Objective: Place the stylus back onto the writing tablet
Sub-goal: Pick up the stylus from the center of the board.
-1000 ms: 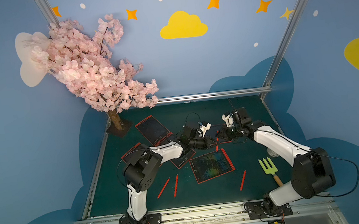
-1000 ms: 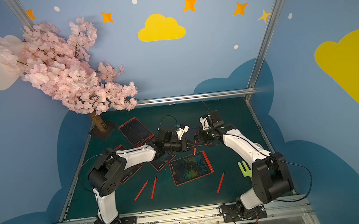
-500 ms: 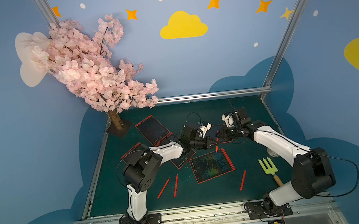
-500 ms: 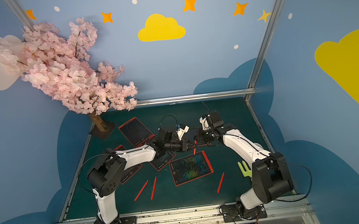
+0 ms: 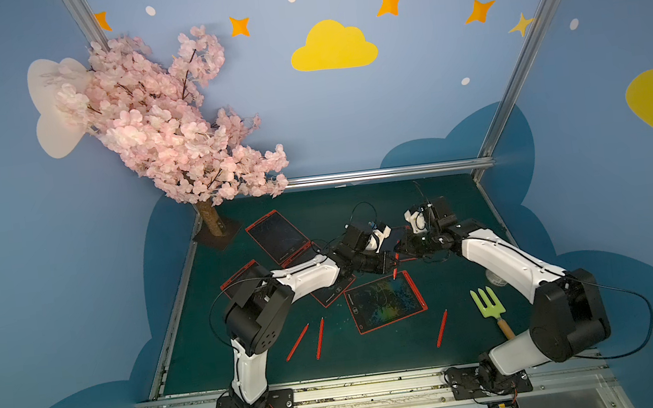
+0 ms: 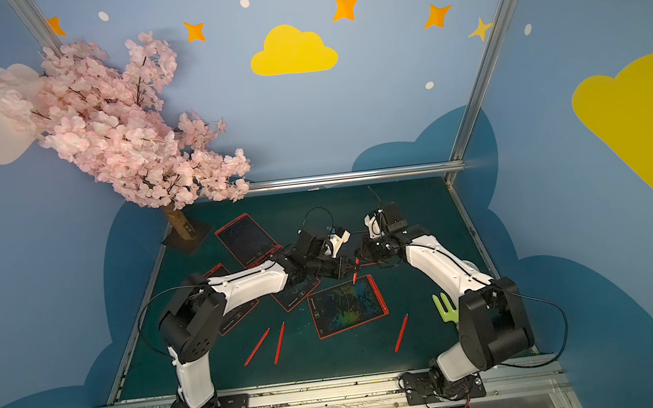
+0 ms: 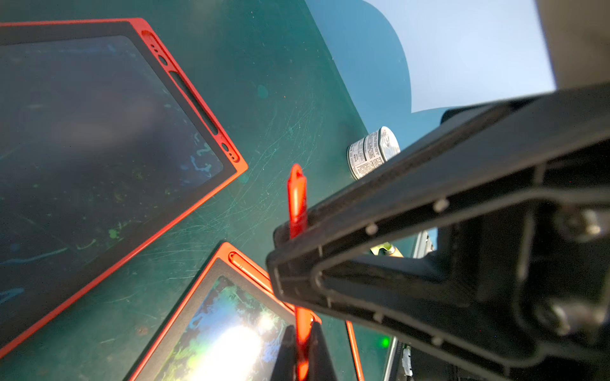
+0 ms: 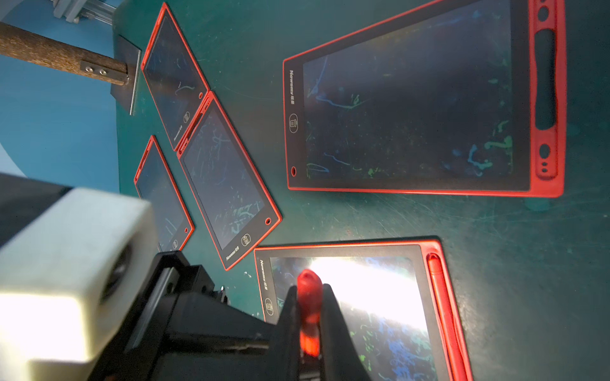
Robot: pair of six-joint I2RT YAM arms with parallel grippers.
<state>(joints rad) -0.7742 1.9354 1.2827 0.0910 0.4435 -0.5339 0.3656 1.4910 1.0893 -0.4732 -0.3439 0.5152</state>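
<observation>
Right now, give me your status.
Left gripper and right gripper both shut on one stylus, mid-air. Empty-slot tablet flat on the table, close by. Rainbow-screen tablet: slot already filled.

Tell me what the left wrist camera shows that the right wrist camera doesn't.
Only the left wrist view shows a small labelled tin. Only the right wrist view shows the tree trunk and three more tablets near it. Both show the red stylus clamped at once by the left gripper and the right gripper, the tablet with an empty slot, and the lit tablet with a docked stylus in its slot.
</observation>
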